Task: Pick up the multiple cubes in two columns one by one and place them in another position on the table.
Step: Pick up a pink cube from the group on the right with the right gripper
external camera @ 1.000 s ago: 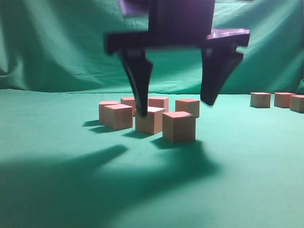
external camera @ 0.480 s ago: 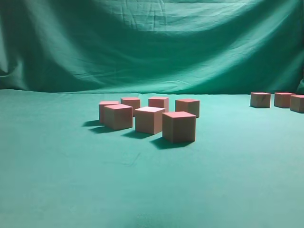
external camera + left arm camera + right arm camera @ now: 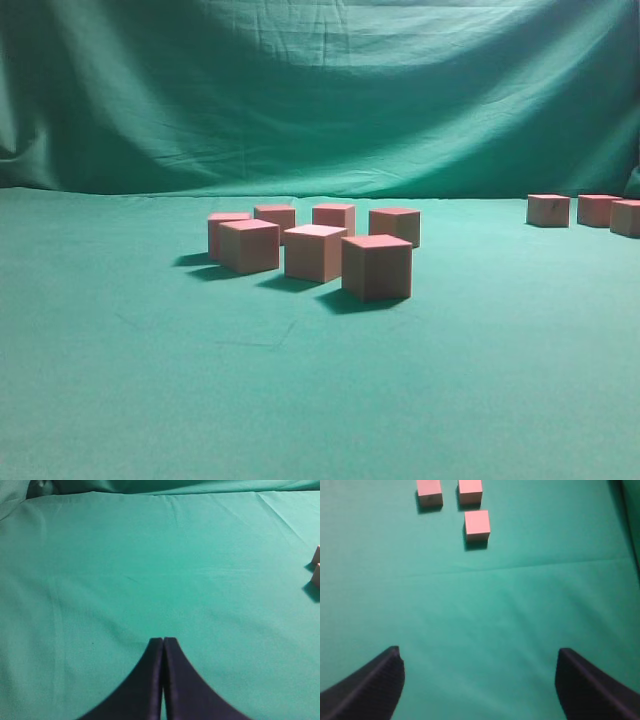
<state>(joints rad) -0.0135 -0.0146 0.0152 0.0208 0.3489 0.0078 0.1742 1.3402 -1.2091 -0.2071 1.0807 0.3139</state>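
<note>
Several salmon-pink cubes stand in two short rows mid-table, the nearest one (image 3: 377, 266) at the front right of the cluster, another (image 3: 315, 252) just left of it. Three more cubes (image 3: 599, 209) sit apart at the far right. No gripper shows in the exterior view. In the left wrist view my left gripper (image 3: 163, 640) is shut on nothing above bare cloth, with two cube edges (image 3: 316, 575) at the right border. My right gripper (image 3: 479, 654) stands wide open and empty over the table (image 3: 485, 610), with three cubes (image 3: 477, 525) well ahead of it.
A green backdrop (image 3: 320, 90) hangs draped behind the table. Between the middle cluster and the right-hand cubes lies a stretch of bare cloth (image 3: 470, 250). A fold line crosses the cloth (image 3: 530, 565) in the right wrist view.
A second ago an open black gripper hung in front of the middle cluster in the exterior view. It has left that view, and its shadow is gone from the cloth. The cubes have not moved.
</note>
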